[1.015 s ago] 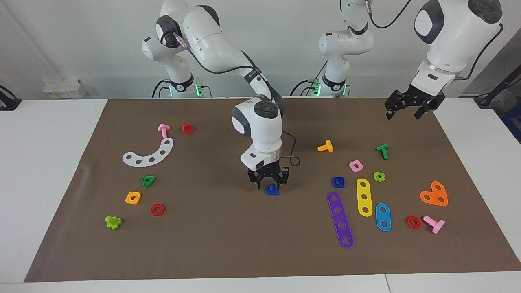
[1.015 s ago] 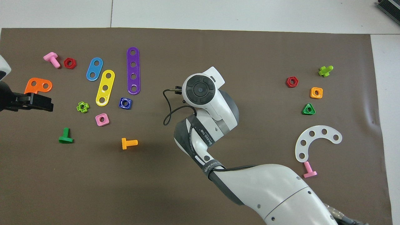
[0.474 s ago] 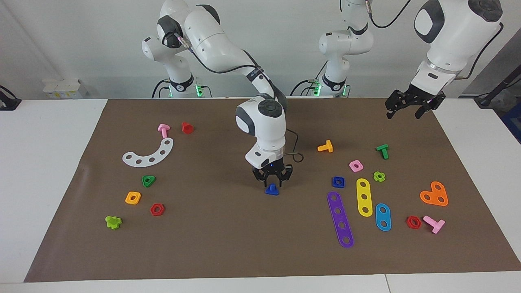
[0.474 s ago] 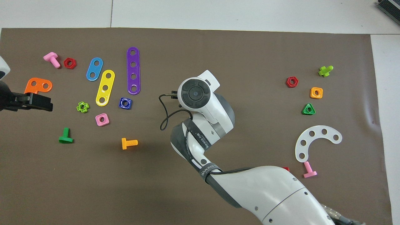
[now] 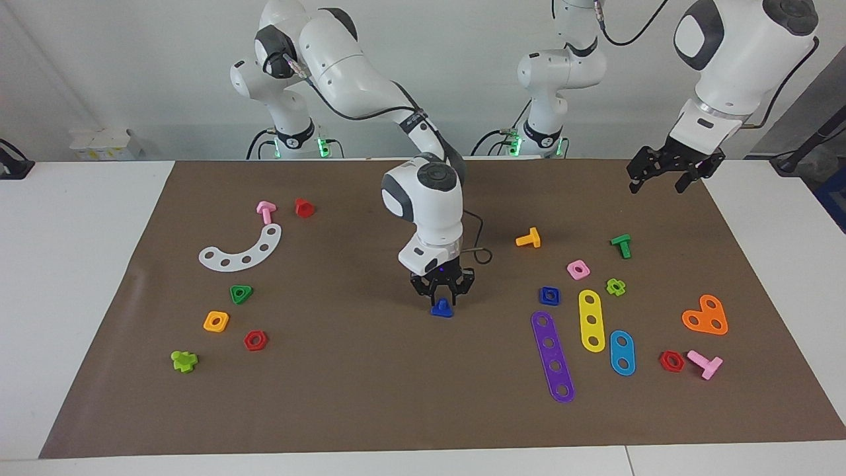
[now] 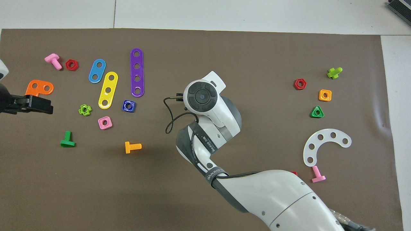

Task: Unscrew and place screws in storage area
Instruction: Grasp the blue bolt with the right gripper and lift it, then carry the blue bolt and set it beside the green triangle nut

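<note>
A dark blue screw stands head-down on the brown mat, near its middle, stub pointing up. My right gripper hangs straight down right over that stub. In the overhead view the right wrist hides the screw. The matching dark blue square nut lies flat toward the left arm's end. My left gripper waits open and empty, up in the air over the mat's edge at its own end. No marked storage area shows.
Beside the blue nut lie purple, yellow and light blue strips, a pink nut and an orange screw. Toward the right arm's end are a white curved strip, a green triangular nut and a red nut.
My right gripper has shifted slightly toward the left arm's end and now sits centred over the blue screw's stub. The screw and the left arm have not moved.
</note>
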